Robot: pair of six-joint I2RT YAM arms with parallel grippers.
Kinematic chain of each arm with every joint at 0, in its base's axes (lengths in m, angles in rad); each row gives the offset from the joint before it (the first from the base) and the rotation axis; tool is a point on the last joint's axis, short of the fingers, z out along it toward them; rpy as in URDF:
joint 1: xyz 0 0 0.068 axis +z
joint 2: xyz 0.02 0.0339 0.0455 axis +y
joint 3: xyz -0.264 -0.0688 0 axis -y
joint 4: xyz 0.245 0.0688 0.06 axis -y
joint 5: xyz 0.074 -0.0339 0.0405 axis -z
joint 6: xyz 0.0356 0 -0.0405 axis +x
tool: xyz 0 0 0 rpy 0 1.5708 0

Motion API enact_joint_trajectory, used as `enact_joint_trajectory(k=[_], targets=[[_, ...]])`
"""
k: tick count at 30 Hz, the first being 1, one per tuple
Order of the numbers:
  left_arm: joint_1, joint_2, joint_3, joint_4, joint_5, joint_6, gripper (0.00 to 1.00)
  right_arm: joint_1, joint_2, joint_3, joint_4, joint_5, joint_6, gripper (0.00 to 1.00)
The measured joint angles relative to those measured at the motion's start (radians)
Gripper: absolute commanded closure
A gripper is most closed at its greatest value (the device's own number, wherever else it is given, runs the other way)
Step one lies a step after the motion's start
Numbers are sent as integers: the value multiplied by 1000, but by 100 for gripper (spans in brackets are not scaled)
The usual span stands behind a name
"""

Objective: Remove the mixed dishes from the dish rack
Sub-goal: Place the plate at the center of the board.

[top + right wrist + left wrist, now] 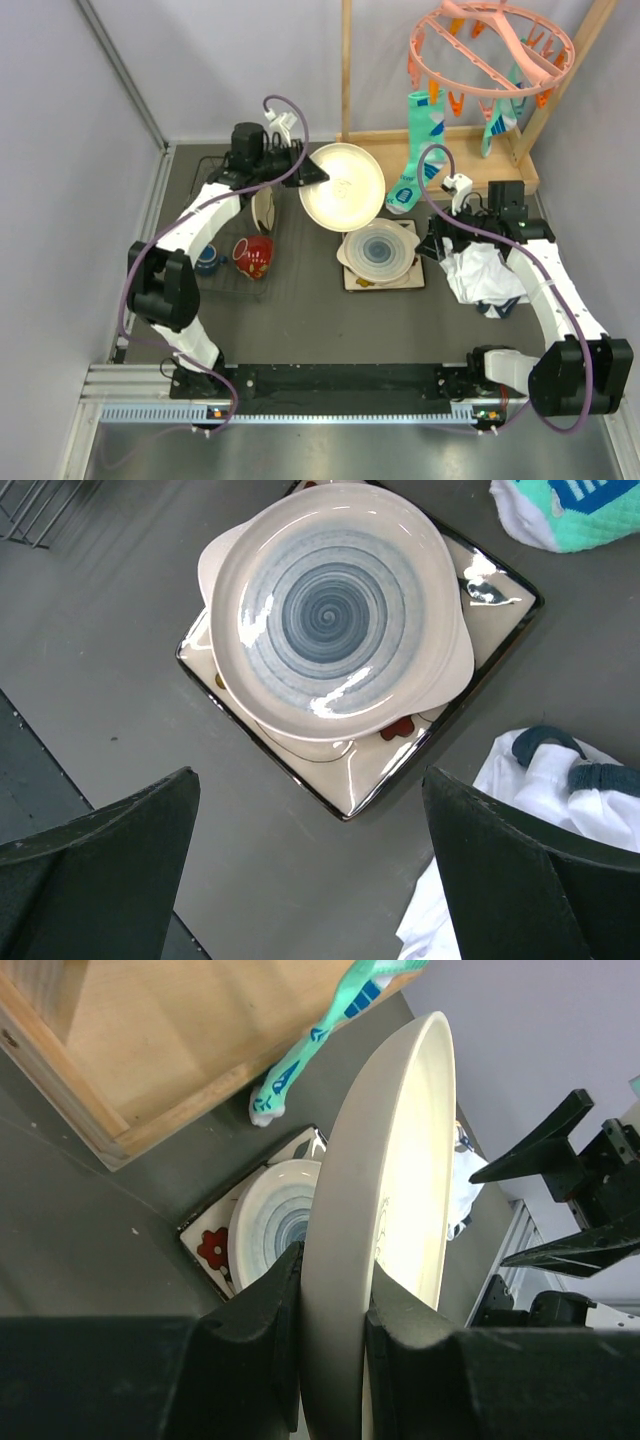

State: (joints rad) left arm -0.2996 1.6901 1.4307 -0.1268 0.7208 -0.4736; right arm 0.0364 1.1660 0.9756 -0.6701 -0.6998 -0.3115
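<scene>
The left gripper (308,172) clamps the rim of the large cream plate (342,187), held on edge over open table between the dish rack (228,288) at left and the blue-ringed round plate (380,250), just right of which the right gripper (310,810) hangs, jaws apart.

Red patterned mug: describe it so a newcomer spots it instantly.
Find the black wire dish rack at the top view's left. Two mugs sit at its near end; the red patterned mug is right of the dark blue mug, and the only red dish.

Your left gripper (335,1290): arm extended forward, jaws clamped; your right gripper (310,780): pointing down, jaws spread wide.
</scene>
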Motion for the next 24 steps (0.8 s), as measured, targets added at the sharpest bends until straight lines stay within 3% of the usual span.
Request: enact_joint_trajectory(k=[24], targets=[[-171,280,-24,82,-61,-52,100,-1,-8,-1,12,29,0,8]])
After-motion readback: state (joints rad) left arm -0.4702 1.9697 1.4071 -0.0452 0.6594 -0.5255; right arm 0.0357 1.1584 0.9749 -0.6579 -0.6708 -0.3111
